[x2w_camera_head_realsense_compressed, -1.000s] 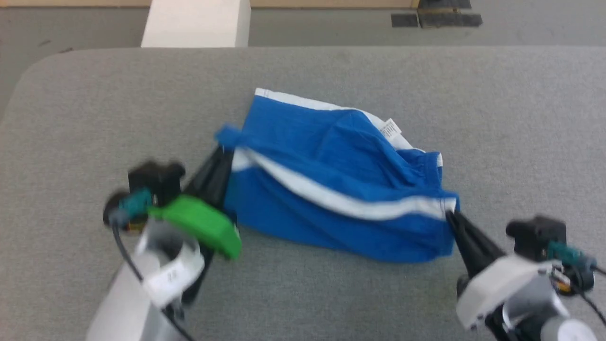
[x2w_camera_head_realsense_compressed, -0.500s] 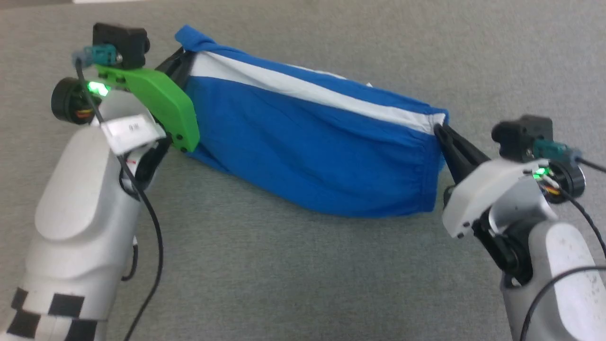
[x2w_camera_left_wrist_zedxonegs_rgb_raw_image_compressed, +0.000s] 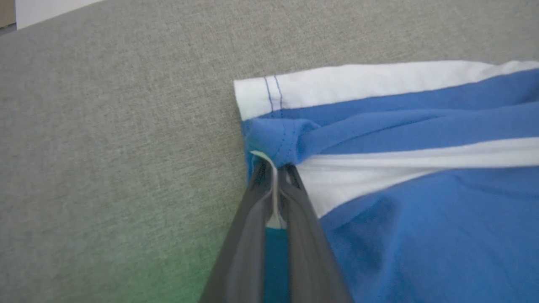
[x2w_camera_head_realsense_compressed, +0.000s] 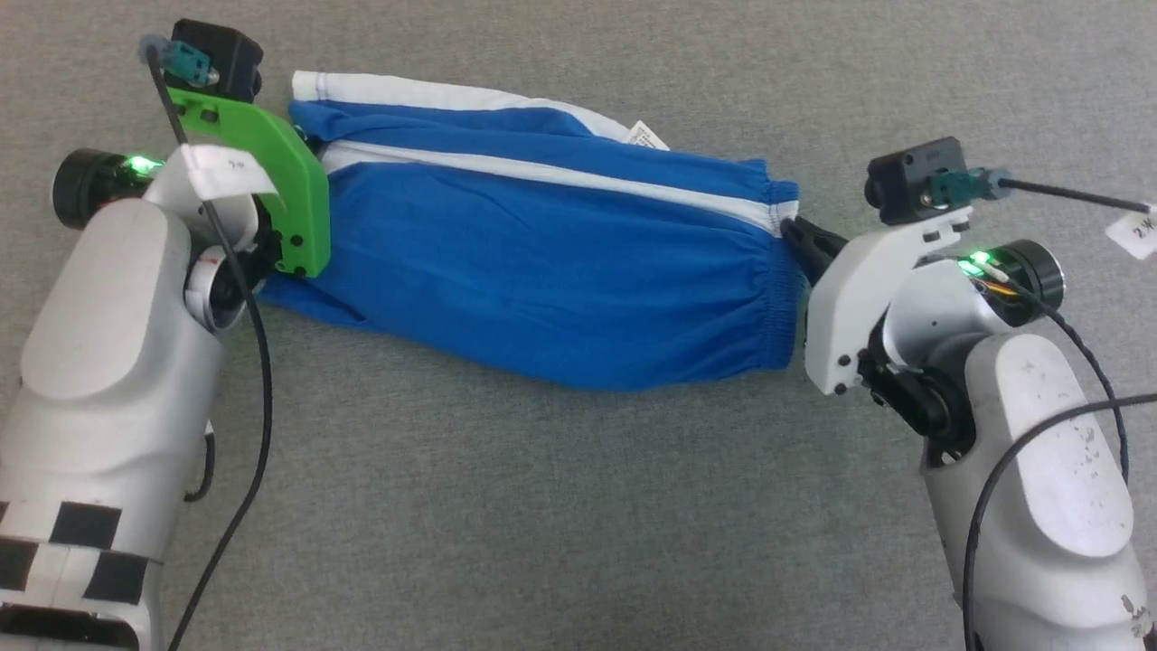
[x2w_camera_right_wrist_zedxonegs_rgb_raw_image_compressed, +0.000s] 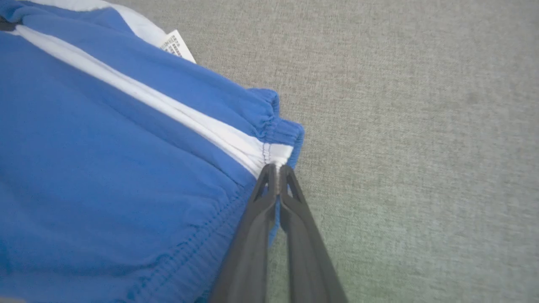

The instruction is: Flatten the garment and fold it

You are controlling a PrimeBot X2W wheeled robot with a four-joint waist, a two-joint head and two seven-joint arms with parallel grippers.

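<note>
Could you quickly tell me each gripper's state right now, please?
Left gripper: shut on the garment, hem corner.
Right gripper: shut on the garment, waistband end.

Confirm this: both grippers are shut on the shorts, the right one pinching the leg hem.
Wrong spot: the right gripper pinches the waistband at the white stripe, not the hem; the right wrist view shows it. Both are shut on the shorts.
</note>
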